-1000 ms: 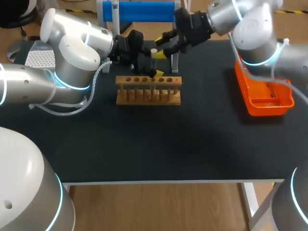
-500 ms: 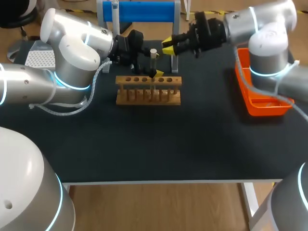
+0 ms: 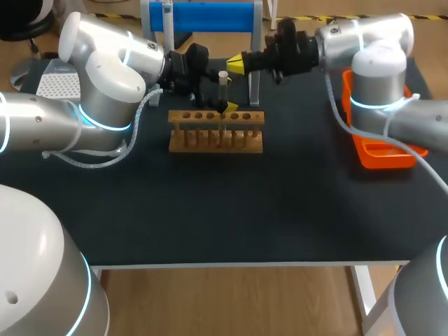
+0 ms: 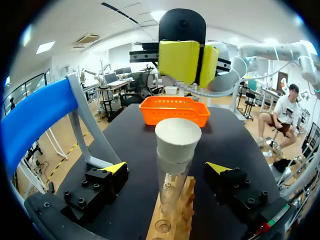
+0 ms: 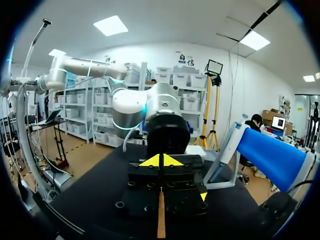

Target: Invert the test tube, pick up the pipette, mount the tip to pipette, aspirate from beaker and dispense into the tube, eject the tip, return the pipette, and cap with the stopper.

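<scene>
A clear test tube (image 3: 223, 91) with a white stopper (image 3: 223, 75) in its mouth stands upright in the wooden rack (image 3: 215, 133). My left gripper (image 3: 222, 102) is open and straddles the tube. In the left wrist view the tube (image 4: 172, 180) rises between the fingers, touching neither, with the stopper (image 4: 178, 139) on top. My right gripper (image 3: 236, 65) is shut on nothing and hangs just right of and behind the stopper. The left wrist view shows its joined yellow tips (image 4: 188, 61) beyond the stopper. In the right wrist view that gripper (image 5: 161, 160) points at my left arm (image 5: 161, 117).
An orange basket (image 3: 383, 148) sits at the table's right side. A blue-topped stand (image 3: 203, 15) is at the back edge behind the rack. A white tip box (image 3: 56, 85) lies at the far left, partly behind my left arm.
My right gripper was open at the stopper on the tube. It has shut. The left arm has not moved.
</scene>
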Controlling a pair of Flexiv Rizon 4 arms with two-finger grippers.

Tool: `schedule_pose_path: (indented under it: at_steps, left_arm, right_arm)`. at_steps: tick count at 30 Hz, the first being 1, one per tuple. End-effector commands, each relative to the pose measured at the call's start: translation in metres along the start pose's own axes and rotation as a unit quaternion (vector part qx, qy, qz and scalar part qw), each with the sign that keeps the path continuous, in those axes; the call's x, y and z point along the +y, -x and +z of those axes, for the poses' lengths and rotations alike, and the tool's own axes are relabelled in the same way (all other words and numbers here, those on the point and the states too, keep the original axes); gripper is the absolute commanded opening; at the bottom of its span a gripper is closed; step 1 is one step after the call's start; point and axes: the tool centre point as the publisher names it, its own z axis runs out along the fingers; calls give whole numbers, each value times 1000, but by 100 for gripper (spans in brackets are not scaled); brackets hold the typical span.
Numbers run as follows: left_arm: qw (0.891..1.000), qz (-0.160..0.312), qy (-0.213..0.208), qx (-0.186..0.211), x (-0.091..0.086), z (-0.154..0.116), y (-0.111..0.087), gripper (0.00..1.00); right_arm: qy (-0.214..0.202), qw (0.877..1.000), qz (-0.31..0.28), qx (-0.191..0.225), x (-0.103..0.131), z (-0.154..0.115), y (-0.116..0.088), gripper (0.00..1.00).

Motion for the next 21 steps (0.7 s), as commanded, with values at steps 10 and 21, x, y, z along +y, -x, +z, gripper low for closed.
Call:
schedule_pose_path:
  at_steps: [10, 21]
  left_arm:
    - [1000, 0, 1, 1, 0, 0, 1, 100]
    - [1000, 0, 1, 1, 0, 0, 1, 100]
  right_arm:
    - [6, 1000, 22, 10, -1, 12, 13, 0]
    - [2, 1000, 29, 12, -9, 14, 5, 0]
